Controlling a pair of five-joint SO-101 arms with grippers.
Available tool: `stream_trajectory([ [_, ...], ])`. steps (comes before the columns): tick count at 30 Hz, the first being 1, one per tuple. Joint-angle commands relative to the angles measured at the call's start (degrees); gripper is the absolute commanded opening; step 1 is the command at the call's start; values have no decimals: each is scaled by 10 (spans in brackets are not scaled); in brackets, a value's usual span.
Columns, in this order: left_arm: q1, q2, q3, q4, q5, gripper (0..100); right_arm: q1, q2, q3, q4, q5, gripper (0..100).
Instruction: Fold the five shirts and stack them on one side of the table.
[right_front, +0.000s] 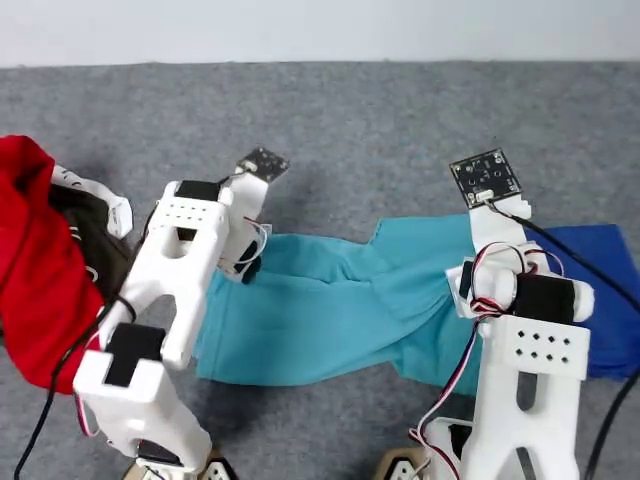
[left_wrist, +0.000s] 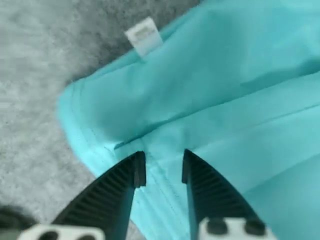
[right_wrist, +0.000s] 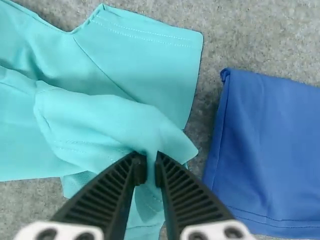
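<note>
A teal shirt (right_front: 330, 300) lies spread and rumpled across the middle of the table. My left gripper (left_wrist: 162, 167) hovers low over its hemmed corner (left_wrist: 80, 125) near a white label (left_wrist: 144, 36); its fingers are open a little, with the seam showing flat between them. In the high view this left gripper (right_front: 247, 262) is at the shirt's left end. At the other end, my right gripper (right_wrist: 146, 167) is shut on a bunched fold of the teal shirt (right_wrist: 115, 115); from above, the right gripper (right_front: 468, 285) sits beside a folded blue shirt (right_front: 600, 300).
A heap with a red shirt (right_front: 35, 270), a dark shirt (right_front: 95, 240) and a white piece (right_front: 110, 205) sits at the left edge. The folded blue shirt (right_wrist: 270, 150) lies flat at the right edge. Bare grey table (right_front: 350, 130) stretches behind the arms.
</note>
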Motion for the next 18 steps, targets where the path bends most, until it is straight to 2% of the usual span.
stream_trajectory([
  [1, 5, 39, -26, 3, -18, 137, 5, -5, -3, -10, 4, 9],
  [4, 4, 76, -50, 4, -19, 124, 5, -5, -3, -10, 4, 9],
  [9, 9, 86, -79, 15, -21, 12, 5, -5, -3, -10, 4, 9],
  [14, 9, 86, -104, 73, -22, 13, 5, -5, -3, -10, 4, 9],
  [18, 9, 86, -168, 159, -22, 13, 5, -5, -3, -10, 4, 9],
])
